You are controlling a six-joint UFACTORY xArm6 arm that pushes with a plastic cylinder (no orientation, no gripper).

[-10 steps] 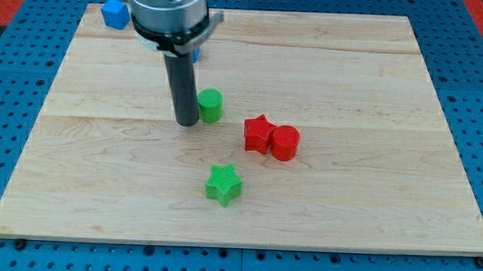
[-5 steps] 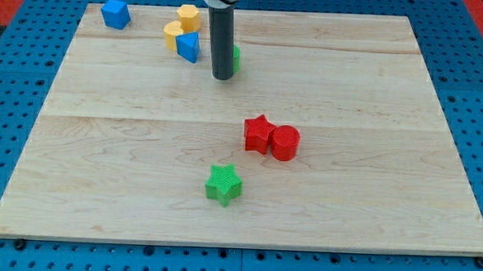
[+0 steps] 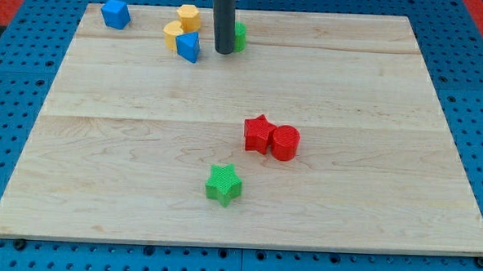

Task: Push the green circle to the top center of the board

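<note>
My tip (image 3: 223, 51) is a bare rod with nothing to open or clamp, and it sits against the near-left side of the green circle (image 3: 240, 36), which lies close to the board's (image 3: 370, 182) top edge, just right of the blue block (image 3: 188, 46) and two yellow blocks (image 3: 181, 25). To finish well I'd judge only a short, centred nudge is needed, staying behind the circle so it doesn't slip sideways or off the edge. I can read no brands, labels or writing anywhere.
</note>
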